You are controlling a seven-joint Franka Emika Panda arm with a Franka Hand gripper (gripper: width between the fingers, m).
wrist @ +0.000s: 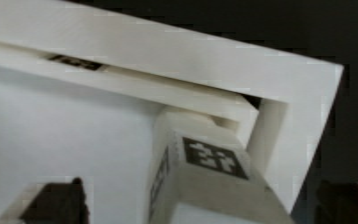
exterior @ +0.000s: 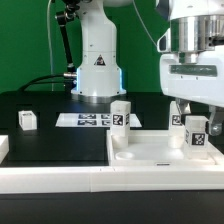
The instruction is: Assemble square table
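The open claw point(exterior: 196, 112) hangs over one short white tagged block leg point(exterior: 196, 132) standing, maybe fixed, in a corner of the white plastic square slab point(exterior: 150, 152), while two more stand in other corners and one waits on the black tabletop point(exterior: 45, 108).

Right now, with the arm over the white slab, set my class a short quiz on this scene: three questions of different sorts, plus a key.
1. True or false: the gripper is clamped shut on the leg.
2. Where does the leg under the gripper stand? A: on the marker board. B: in a corner of the tabletop, inside its raised rim. C: on the robot's base.
3. Short answer: what is printed on that leg's face?

Key: 1 false, the fingers stand apart from the leg on both sides. 2 B. 3 a black-and-white tag.
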